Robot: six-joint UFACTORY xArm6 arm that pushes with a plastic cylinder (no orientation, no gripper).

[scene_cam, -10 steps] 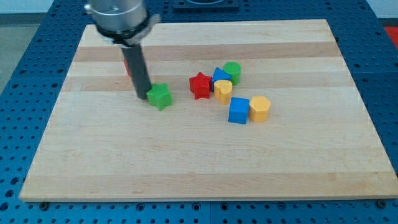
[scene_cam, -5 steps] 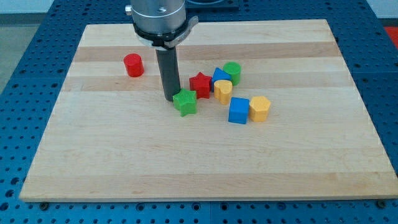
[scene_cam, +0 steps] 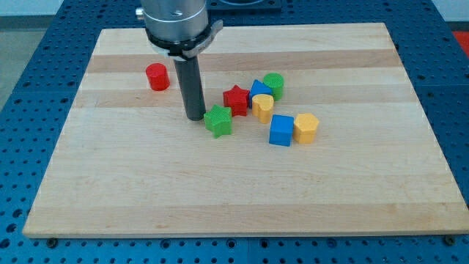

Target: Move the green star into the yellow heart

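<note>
Green star [scene_cam: 218,121] sits just to the view's right of my tip [scene_cam: 195,117], close beside it; contact cannot be confirmed. No claw on this rod, so nothing is grasped. Red star [scene_cam: 236,100] lies right of the tip and slightly up, near the green star. Yellow heart [scene_cam: 262,107] is farther right, with blue block [scene_cam: 258,91] and green cylinder [scene_cam: 274,85] above it. Blue cube [scene_cam: 281,130] touches a yellow block [scene_cam: 306,127]. Red cylinder [scene_cam: 156,76] stands up-left of the tip, apart, on the wooden board [scene_cam: 220,191].

On the table [scene_cam: 352,191], the red star [scene_cam: 236,99] touches a blue block [scene_cam: 258,89]. A green cylinder [scene_cam: 274,84] is behind it, and a red cylinder [scene_cam: 156,76] stands well apart to the view's left.
</note>
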